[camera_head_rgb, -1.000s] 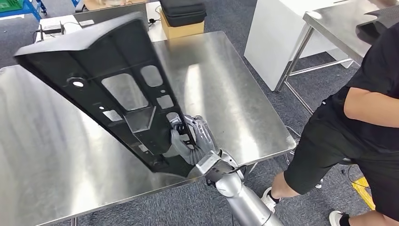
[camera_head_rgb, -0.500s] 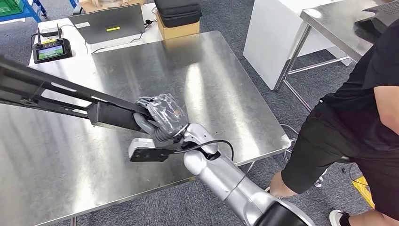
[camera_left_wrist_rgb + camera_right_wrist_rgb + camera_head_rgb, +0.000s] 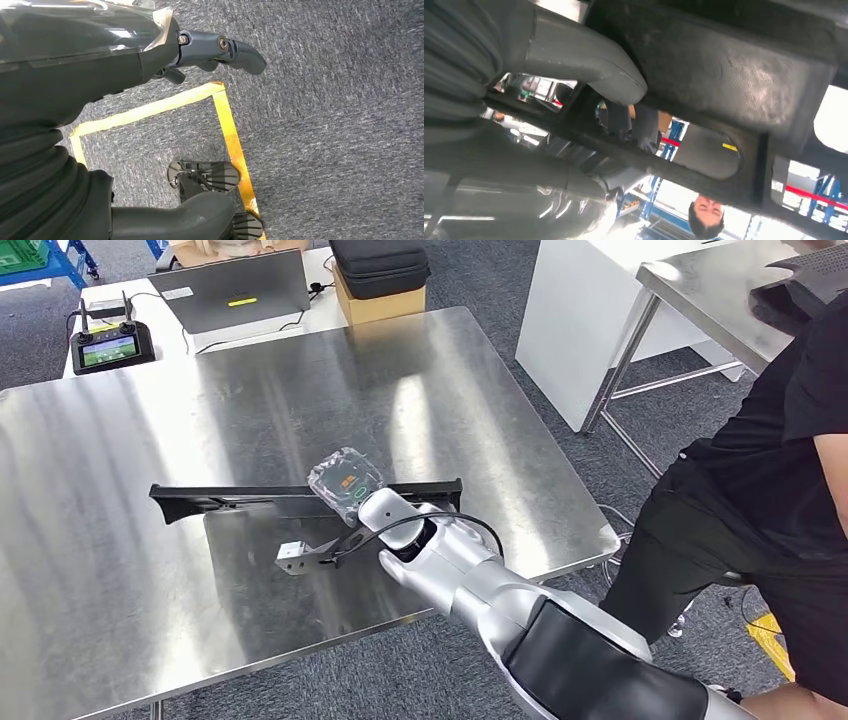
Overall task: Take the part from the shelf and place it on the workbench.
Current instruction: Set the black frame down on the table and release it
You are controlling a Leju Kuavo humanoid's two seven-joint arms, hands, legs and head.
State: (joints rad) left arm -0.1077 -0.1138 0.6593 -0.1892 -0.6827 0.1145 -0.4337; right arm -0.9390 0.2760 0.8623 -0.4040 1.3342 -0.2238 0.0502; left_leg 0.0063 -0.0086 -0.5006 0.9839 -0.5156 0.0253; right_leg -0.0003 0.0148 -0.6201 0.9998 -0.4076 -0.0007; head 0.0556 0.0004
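The part (image 3: 250, 498) is a long black plastic panel with cut-outs. It stands on its long edge on the steel workbench (image 3: 450, 390), around the middle, with its reflection showing below it. My right hand (image 3: 345, 482), wrapped in a clear cover, grips the part's upper edge near the middle. In the right wrist view the grey thumb (image 3: 589, 65) lies across the black part (image 3: 724, 85). My left hand (image 3: 220, 47) hangs over the carpet, fingers apart and holding nothing.
A person in black (image 3: 780, 490) stands close at the workbench's right front corner. At the far edge lie a laptop (image 3: 230, 288), a handheld controller (image 3: 105, 345) and a cardboard box with a black case (image 3: 380, 280). A second steel table (image 3: 710, 285) stands at the right.
The part has swung down from high and tilted to low on the workbench, edge-on. My right arm has reached forward and rolled over with it, still holding it.
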